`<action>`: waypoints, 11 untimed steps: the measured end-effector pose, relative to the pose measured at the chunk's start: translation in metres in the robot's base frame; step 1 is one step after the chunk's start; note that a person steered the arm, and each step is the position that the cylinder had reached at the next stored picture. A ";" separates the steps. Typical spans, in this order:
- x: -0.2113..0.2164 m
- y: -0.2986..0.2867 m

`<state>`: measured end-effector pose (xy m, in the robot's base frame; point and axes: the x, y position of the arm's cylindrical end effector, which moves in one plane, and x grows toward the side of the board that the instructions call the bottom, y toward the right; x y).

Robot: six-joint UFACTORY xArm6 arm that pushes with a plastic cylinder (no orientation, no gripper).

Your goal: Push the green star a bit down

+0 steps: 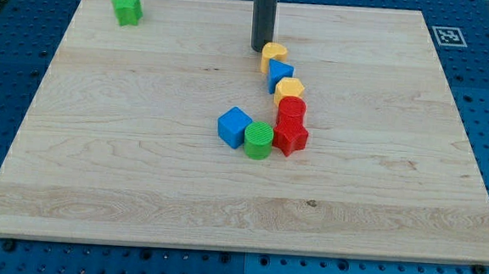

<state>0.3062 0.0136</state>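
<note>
Just right of my tip (260, 49) sits a yellow heart (273, 54), heading a chain running down: blue triangle (280, 74), yellow block (289, 91), red block (292, 111), red star (290, 137). Green cylinder (259, 140) and blue cube (234, 126) lie below, on the wooden board (123, 172).

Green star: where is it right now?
The green star sits alone near the board's top-left corner in the camera view, far left of my tip.

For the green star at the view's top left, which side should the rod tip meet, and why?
My tip cannot grip, only push. It is best set against the green star on its upper edge, coming from the view's top; bare board lies below it. The tip is now far right, beside the yellow heart.
</note>
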 end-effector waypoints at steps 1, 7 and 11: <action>0.011 0.000; -0.111 -0.171; -0.065 -0.221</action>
